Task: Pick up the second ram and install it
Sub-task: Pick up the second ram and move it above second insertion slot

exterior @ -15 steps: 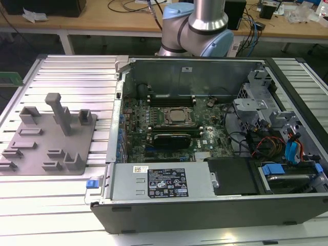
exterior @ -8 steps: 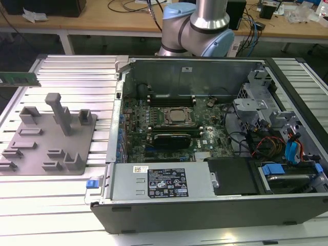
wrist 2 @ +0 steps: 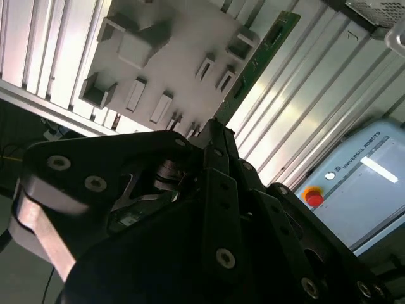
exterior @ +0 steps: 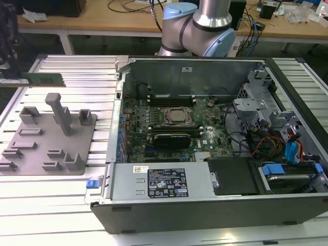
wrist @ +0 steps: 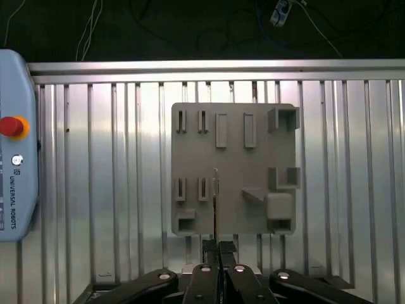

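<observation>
The pincer [wrist: 218, 246] is clamped on the second ram [exterior: 43, 79], which is lifted clear of the grey fixture [exterior: 51, 138] on the worktop [exterior: 82, 72]. Pick-up is done. The ram is not yet seated in the motherboard [exterior: 169, 125].

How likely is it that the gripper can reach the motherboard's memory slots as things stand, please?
Probably yes: the computer case lies open with nothing over the memory slots. The gripper, shut on the second ram, is over by the grey fixture, outside the case.
</observation>
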Tool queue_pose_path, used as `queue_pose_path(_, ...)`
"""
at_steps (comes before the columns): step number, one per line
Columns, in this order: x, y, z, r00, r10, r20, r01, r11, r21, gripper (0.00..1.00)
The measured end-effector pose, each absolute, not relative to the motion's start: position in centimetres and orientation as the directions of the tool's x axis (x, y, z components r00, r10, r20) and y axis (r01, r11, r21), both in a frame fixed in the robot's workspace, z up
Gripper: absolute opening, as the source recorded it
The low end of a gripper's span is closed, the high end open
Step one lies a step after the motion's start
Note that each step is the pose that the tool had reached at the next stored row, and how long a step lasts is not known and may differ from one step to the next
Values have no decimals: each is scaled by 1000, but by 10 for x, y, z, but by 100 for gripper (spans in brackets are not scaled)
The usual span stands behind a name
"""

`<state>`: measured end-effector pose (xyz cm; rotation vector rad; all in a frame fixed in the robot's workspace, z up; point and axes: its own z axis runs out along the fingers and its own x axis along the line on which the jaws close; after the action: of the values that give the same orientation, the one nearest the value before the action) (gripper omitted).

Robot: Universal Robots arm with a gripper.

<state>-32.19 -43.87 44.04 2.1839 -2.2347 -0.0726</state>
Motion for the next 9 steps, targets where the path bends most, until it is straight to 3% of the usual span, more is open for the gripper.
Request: queue_pose_path(9,-263,-439,438,-23,-1000,-21,-999,22,44,9)
